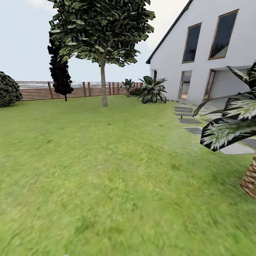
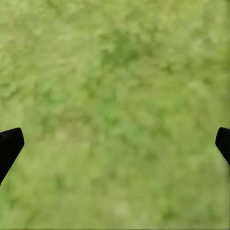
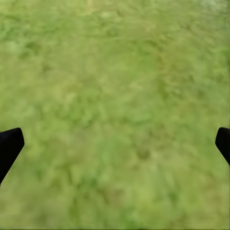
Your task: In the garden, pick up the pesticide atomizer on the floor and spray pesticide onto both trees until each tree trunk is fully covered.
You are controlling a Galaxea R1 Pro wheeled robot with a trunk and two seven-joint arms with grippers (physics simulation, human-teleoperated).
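While the base crosses the lawn (image 1: 106, 170), both grippers hang spread wide over bare grass: left gripper (image 2: 115, 146), right gripper (image 3: 115, 146), nothing between the fingers. One tree (image 1: 103, 85) stands ahead near the fence (image 1: 39, 90); its trunk looks thin from here, hard to judge. Atomizer's spot unknown, probably still to be found
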